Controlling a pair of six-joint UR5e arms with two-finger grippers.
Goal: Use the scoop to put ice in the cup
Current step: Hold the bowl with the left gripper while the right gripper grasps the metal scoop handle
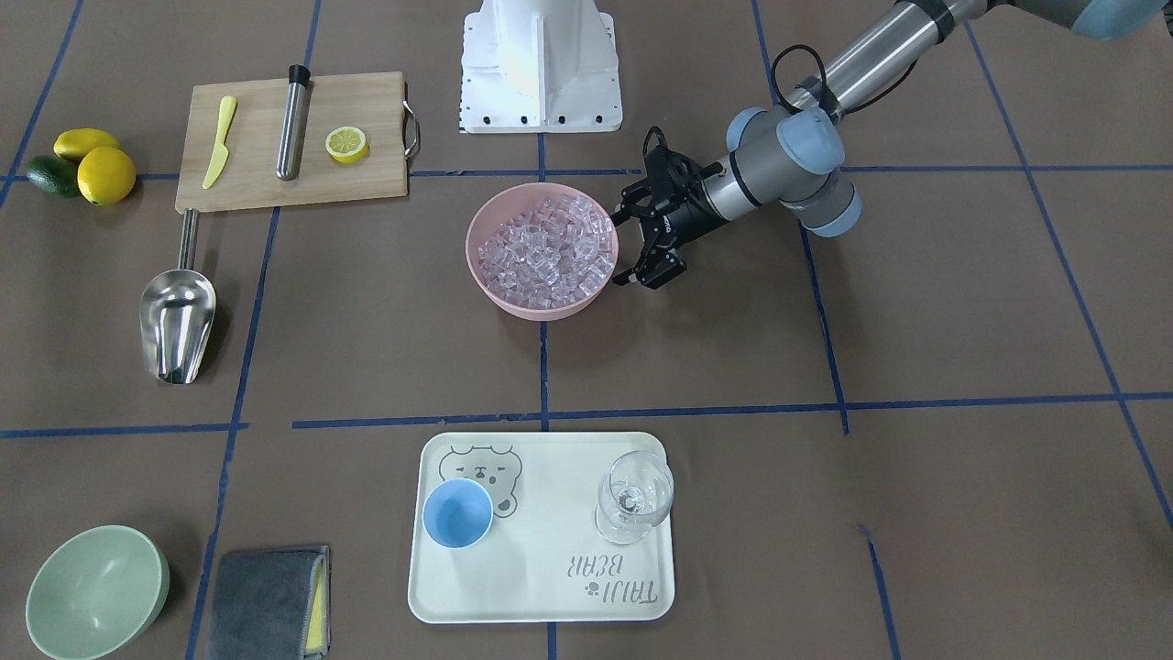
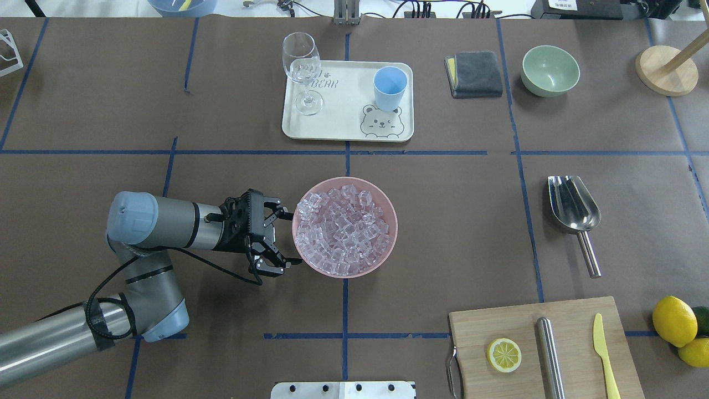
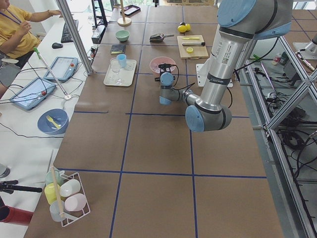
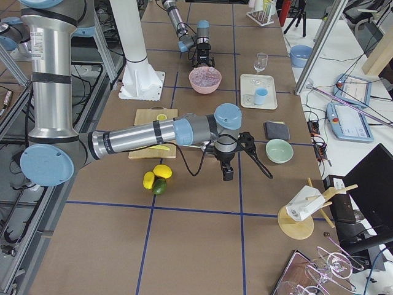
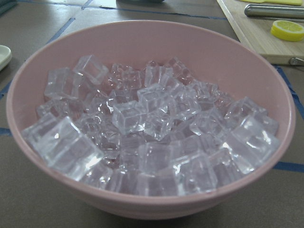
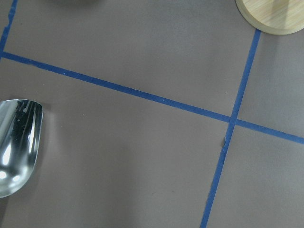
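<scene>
Early stage, nothing scooped yet. The scoop (image 2: 573,208) lies free on the table (image 2: 443,221) at the overhead view's right, its trough toward the top and its thin handle toward the bottom. The ice (image 2: 343,230) fills a pink bowl (image 2: 394,230) at mid-frame, and the cup (image 2: 390,87) stands empty on a tray (image 2: 332,122) at top centre. The left gripper (image 2: 288,239) is spread apart just beside the bowl's left rim, holding nothing. The right gripper (image 4: 228,172) shows only in a side view — its fingers are spread apart. The next move probably falls to it: lining up with that slim handle and clamping it.
</scene>
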